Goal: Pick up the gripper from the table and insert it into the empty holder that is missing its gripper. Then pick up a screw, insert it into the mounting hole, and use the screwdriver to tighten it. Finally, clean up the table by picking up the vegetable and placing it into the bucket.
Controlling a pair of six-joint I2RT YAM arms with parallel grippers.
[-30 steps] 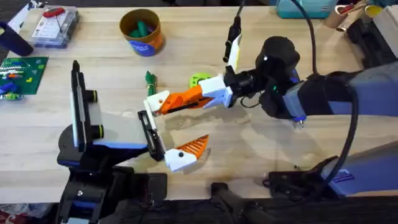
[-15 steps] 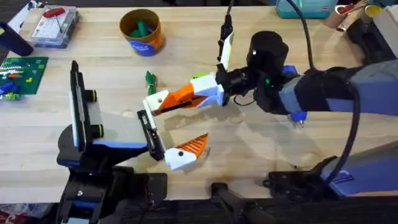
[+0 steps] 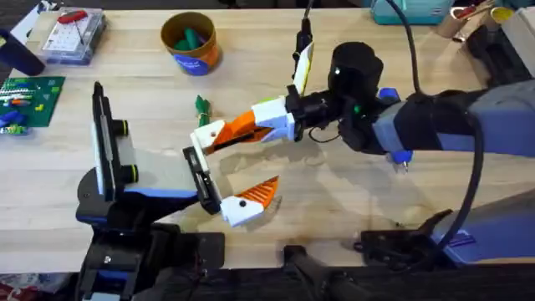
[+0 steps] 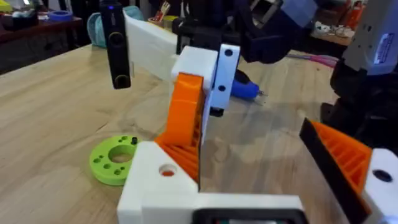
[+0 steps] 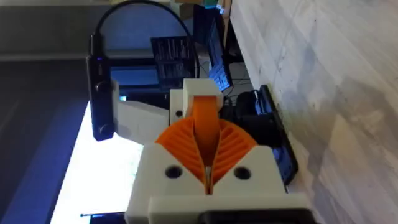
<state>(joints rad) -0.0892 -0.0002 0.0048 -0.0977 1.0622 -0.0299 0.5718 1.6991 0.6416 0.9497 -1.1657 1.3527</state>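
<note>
Right gripper (image 3: 255, 127) pinched tight on the orange finger (image 3: 227, 139), long axis pointing straight at the holder (image 3: 209, 134), tip just beside or touching it. Left gripper (image 3: 227, 171) spread wide, the holder being part of it. Probably calls for a straight push along that axis.

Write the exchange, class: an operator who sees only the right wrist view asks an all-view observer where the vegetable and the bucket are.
Operator: My right claw grips the orange finger. Where is the vegetable?
Observer: The vegetable lies on the table, just past the holder, on the side towards the bucket.
Operator: And the bucket?
Observer: The bucket stands upright near the table's far edge, with green items already inside.
</note>
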